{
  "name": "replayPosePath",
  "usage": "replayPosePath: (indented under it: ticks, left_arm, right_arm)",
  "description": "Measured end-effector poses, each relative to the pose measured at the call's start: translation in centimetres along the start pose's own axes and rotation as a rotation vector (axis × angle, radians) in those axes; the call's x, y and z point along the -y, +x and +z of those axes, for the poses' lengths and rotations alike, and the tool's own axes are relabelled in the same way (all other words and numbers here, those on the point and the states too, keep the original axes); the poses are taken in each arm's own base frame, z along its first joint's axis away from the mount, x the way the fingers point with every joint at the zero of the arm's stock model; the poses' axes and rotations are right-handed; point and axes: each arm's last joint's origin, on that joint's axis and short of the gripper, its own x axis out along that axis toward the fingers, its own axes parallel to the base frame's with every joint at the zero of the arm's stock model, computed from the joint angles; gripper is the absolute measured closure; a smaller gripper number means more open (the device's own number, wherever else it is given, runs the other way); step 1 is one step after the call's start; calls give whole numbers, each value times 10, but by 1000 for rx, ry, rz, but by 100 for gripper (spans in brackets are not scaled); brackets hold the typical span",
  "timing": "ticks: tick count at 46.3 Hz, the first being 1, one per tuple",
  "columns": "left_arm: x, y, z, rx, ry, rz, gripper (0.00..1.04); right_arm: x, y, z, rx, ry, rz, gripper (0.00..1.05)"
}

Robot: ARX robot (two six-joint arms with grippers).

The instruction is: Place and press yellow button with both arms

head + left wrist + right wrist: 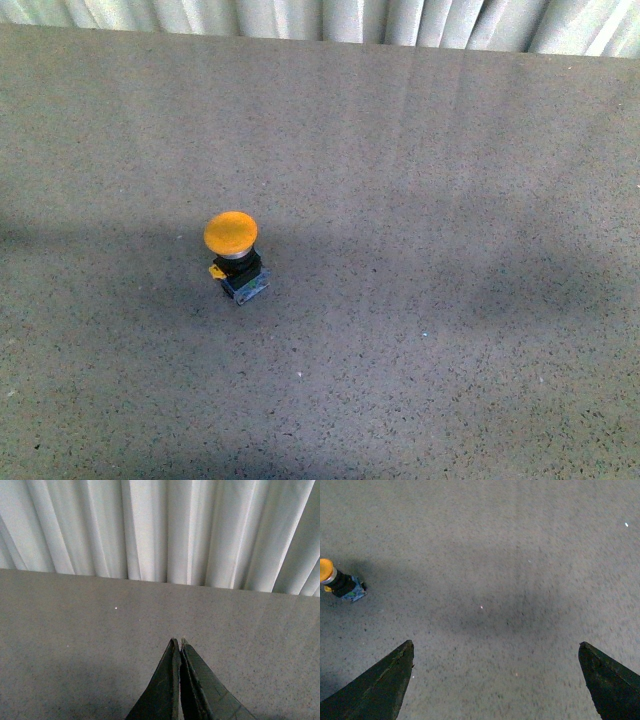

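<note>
The yellow button (234,253) stands on the grey speckled table (420,200), left of centre in the front view, its domed yellow-orange cap on a black collar and small blue-grey base with a yellow tab. Neither arm shows in the front view. In the right wrist view the button (337,581) lies apart from my right gripper (496,647), which is open wide and empty over bare table. My left gripper (178,642) is shut and empty, its tips together above the table; the button is out of that view.
A white pleated curtain (330,18) hangs along the table's far edge; it also fills the far part of the left wrist view (160,530). Soft shadows lie across the table around the button.
</note>
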Motion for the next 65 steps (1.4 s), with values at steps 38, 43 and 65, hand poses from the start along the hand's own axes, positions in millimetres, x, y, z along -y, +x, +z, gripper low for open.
replayPosePath:
  ticks: [38, 43, 65]
  left_arm:
    - [0, -39, -15, 19, 1, 0, 103]
    - [0, -43, -14, 23, 1, 0, 103]
    - [0, -53, -15, 22, 1, 0, 103]
  right_arm:
    - [-167, 164, 46, -16, -532, 467, 66]
    - [-173, 174, 45, -45, -510, 481, 87]
    - [-179, 187, 37, -143, -398, 540, 103]
